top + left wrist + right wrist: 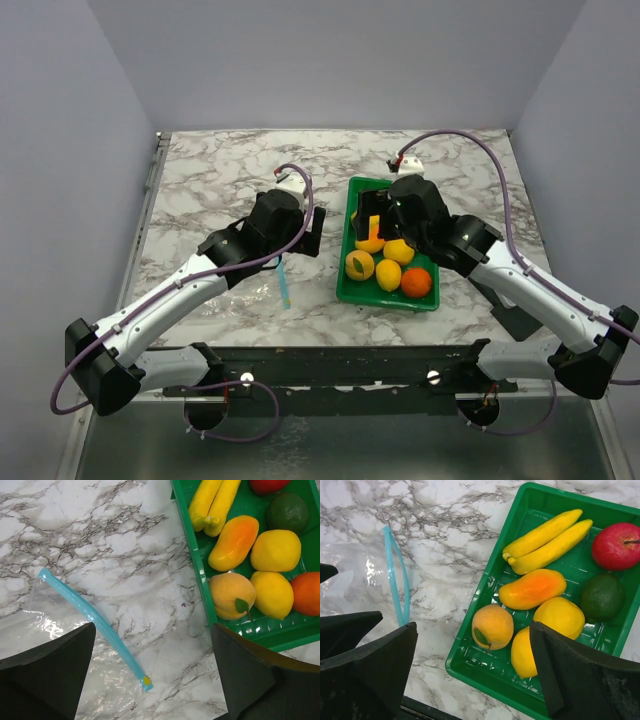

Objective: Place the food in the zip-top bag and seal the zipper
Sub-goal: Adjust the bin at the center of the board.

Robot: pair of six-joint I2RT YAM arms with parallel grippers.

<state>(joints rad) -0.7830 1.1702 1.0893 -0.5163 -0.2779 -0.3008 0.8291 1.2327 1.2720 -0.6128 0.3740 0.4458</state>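
Green tray (465, 667) holds all the food (560, 616). The zip-top bag (30, 620) lies flat on the marble table (220, 170) at nine o'clock from the tray, its zipper (75, 600) parted. Left gripper (152, 630) is released above the bag's mouth. Right gripper (474, 627) is released above the tray, grasping nothing.

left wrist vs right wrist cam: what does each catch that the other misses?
Left wrist only: the round orange fruit, and the yellow tab at the end of the zipper. Right wrist only: the red apple whole, and the zipper's two strips bowed apart. Both: the clear bag, green tray, bananas, peach, lemons, and each camera's own open fingers.
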